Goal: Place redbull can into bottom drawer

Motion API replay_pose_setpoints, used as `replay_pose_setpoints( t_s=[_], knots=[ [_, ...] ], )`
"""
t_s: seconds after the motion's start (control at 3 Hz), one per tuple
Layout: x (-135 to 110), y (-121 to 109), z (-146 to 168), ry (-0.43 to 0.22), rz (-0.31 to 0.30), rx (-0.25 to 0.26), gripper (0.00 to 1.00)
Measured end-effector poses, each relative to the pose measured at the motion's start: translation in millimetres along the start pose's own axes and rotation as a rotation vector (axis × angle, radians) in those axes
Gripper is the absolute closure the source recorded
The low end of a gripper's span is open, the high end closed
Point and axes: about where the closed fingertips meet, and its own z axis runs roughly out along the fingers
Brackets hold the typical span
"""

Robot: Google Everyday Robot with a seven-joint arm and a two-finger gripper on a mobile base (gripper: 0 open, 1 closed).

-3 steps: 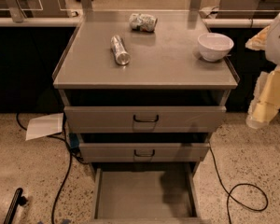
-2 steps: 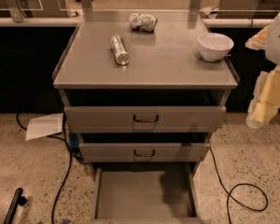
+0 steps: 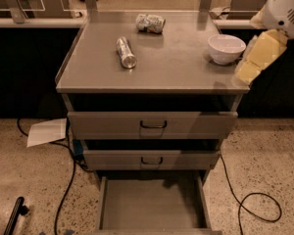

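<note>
Looking down on the table, with the bottom drawer pulled out under its front edge. Finding the gripper hanging just off the right edge towards the back, beside the white bowl; not managing to tell how open, though clearly not carrying the can. Spotting the redbull can lying on its side left of centre, well apart from the gripper, long axis running roughly back edge to front, shiny end forward. Probably needing a leftward reach across the top.

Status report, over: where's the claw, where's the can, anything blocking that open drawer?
Gripper off the table right edge, beside white bowl. Redbull can lying on the table, untouched. Bottom drawer pulled out; nothing blocking it.
</note>
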Motion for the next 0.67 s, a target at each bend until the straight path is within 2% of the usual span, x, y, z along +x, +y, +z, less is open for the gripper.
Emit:
replay_pose_setpoints(
  t_s=[0.33,0.67],
  knots=[
    [-21.0,-45.4,27.7,-0.022,0.123,-0.041,0.00],
    [-30.2,-63.2,18.9,-0.058,0.131,-0.003,0.00]
  ],
)
